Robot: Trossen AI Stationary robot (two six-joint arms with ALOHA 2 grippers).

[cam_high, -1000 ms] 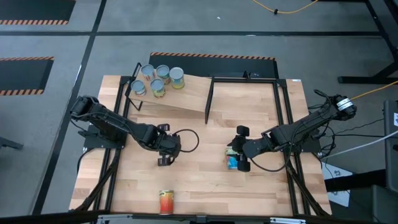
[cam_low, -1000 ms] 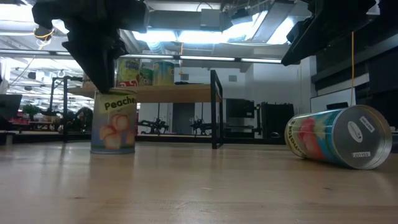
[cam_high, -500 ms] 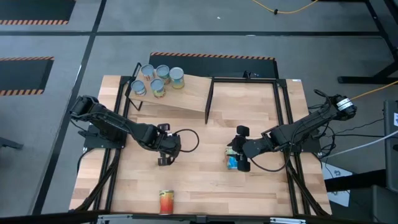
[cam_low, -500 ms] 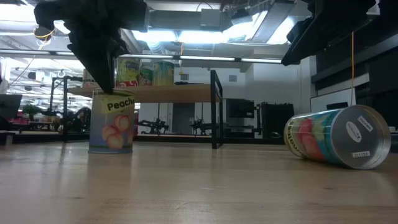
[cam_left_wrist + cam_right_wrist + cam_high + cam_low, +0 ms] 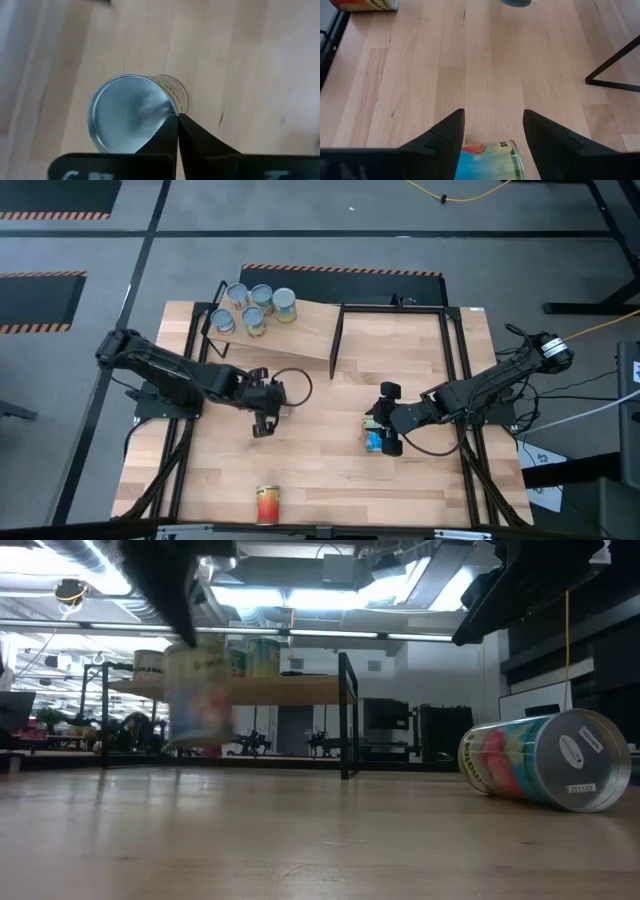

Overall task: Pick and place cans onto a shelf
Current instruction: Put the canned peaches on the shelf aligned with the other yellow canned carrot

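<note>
The left gripper (image 5: 262,398) pinched a can (image 5: 196,690) by its rim and held it clear of the table (image 5: 330,470), its label too blurred to read; the silvery top (image 5: 130,117) lay right under the fingers. The right gripper (image 5: 388,420) hung with fingers spread over a blue-labelled can (image 5: 374,438) lying on its side a little right of the table's middle, only a stray "S" legible. Another can (image 5: 267,504) lay at the near edge. Five cans (image 5: 252,308) stood at the shelf's (image 5: 305,330) left end.
</note>
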